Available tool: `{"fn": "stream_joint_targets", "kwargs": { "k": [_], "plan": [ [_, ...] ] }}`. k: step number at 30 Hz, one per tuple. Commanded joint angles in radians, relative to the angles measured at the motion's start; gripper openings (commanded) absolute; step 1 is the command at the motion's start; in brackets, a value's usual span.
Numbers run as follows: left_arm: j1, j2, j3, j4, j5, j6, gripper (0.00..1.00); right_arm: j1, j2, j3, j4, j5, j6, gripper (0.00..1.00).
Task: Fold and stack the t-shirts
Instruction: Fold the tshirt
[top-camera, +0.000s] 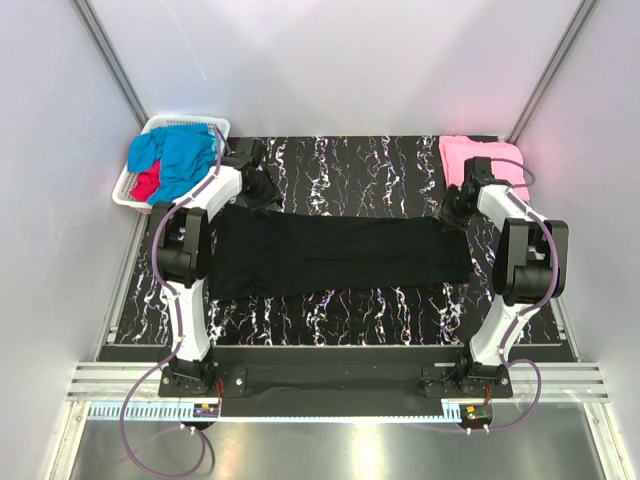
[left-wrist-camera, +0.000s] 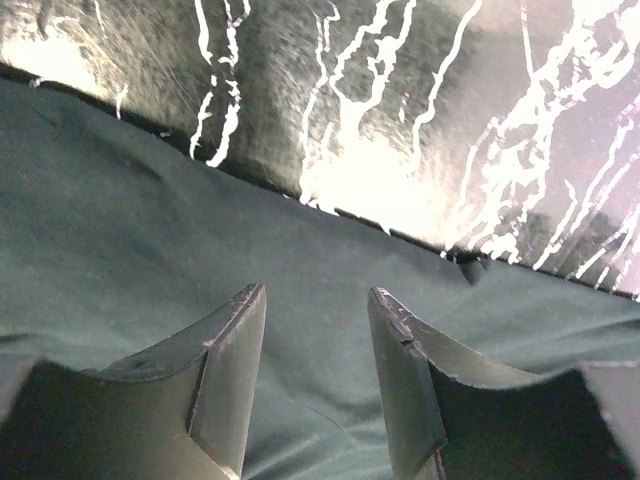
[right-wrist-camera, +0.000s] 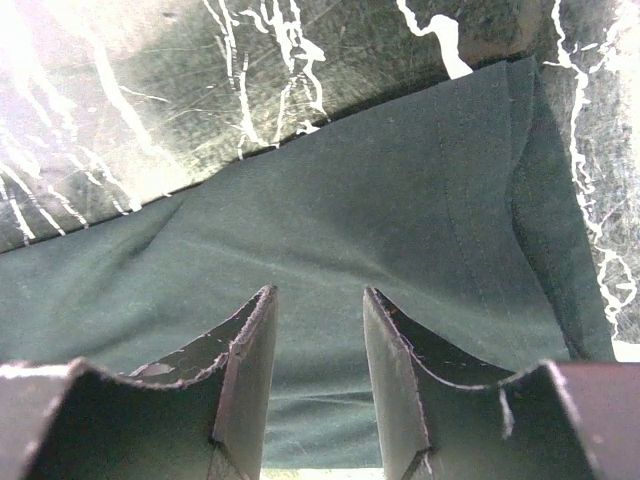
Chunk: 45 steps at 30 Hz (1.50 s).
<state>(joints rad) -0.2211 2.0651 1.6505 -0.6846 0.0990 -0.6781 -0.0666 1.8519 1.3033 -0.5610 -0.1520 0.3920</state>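
A large black t-shirt (top-camera: 340, 255) lies spread flat across the middle of the table, long side running left to right. My left gripper (top-camera: 262, 190) hangs over its far left edge. In the left wrist view the left gripper (left-wrist-camera: 317, 295) is open, with the black cloth (left-wrist-camera: 130, 220) below and nothing between the fingers. My right gripper (top-camera: 452, 210) is over the shirt's far right corner. There too the right gripper (right-wrist-camera: 318, 293) is open above the cloth (right-wrist-camera: 400, 180), holding nothing. A folded pink t-shirt (top-camera: 482, 160) lies at the back right. Blue (top-camera: 180, 152) and red (top-camera: 148, 184) t-shirts are bundled in the basket.
A white slotted basket (top-camera: 195, 124) stands off the back left corner of the marbled black table (top-camera: 340, 160). Grey walls close in on both sides and behind. A metal rail (top-camera: 330, 385) runs along the near edge by the arm bases.
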Motion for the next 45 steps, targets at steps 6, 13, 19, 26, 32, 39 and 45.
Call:
{"fn": "stream_joint_targets", "kwargs": {
  "k": [6, 13, 19, 26, 32, 39, 45],
  "plan": [
    [0.014, 0.052, 0.043, -0.027, 0.002, 0.014, 0.50, -0.004, 0.056, 0.092, 0.003, 0.019, -0.013, 0.46],
    [0.017, 0.070, 0.055, -0.079, -0.047, 0.003, 0.49, -0.004, 0.105, 0.129, -0.037, 0.020, -0.018, 0.46],
    [0.019, 0.089, 0.069, -0.090, -0.056, 0.003, 0.49, -0.004, 0.145, 0.154, -0.059, -0.008, -0.025, 0.45],
    [0.022, 0.173, 0.186, -0.111, -0.019, 0.003, 0.49, -0.004, 0.230, 0.209, -0.135, 0.014, -0.039, 0.45],
    [0.025, 0.251, 0.275, -0.171, -0.028, -0.026, 0.49, -0.004, 0.263, 0.260, -0.191, 0.067, -0.021, 0.45],
    [0.051, 0.271, 0.282, -0.205, -0.047, -0.055, 0.49, -0.004, 0.291, 0.356, -0.298, 0.201, 0.008, 0.44],
    [0.074, 0.270, 0.281, -0.219, -0.048, -0.058, 0.48, -0.004, 0.326, 0.405, -0.361, 0.310, 0.022, 0.43]
  ]
}}
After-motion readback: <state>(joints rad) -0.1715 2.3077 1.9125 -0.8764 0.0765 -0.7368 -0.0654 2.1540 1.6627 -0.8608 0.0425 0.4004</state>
